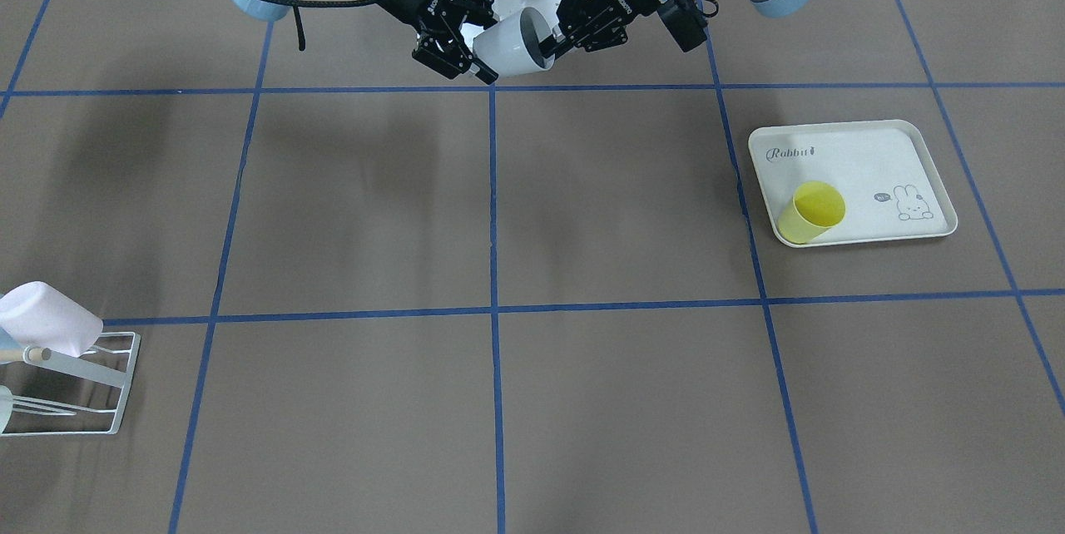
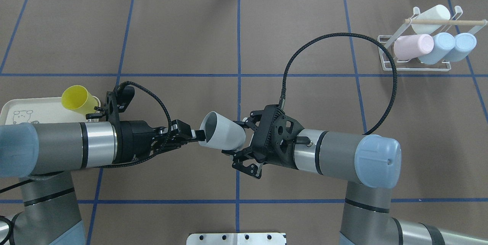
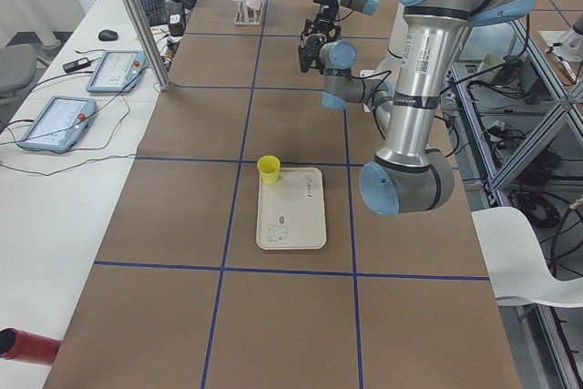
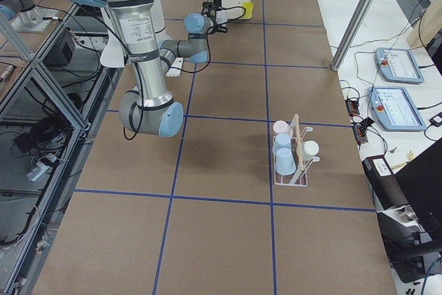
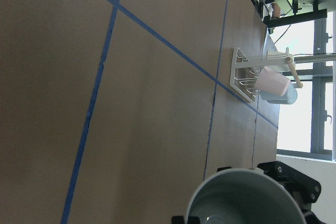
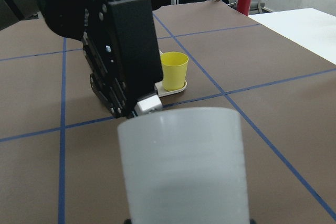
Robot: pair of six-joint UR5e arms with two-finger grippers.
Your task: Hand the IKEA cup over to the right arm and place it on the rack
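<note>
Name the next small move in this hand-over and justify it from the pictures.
Probably the left gripper should let go of the white cup. The right gripper's jaws straddle the cup's base and have closed on it, while the left gripper pinches the rim, so the left can safely let go now.

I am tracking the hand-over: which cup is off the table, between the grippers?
The white cup in mid-air: left gripper on its rim, right gripper around its base. The yellow cup is on the tray, the rest on the rack.
</note>
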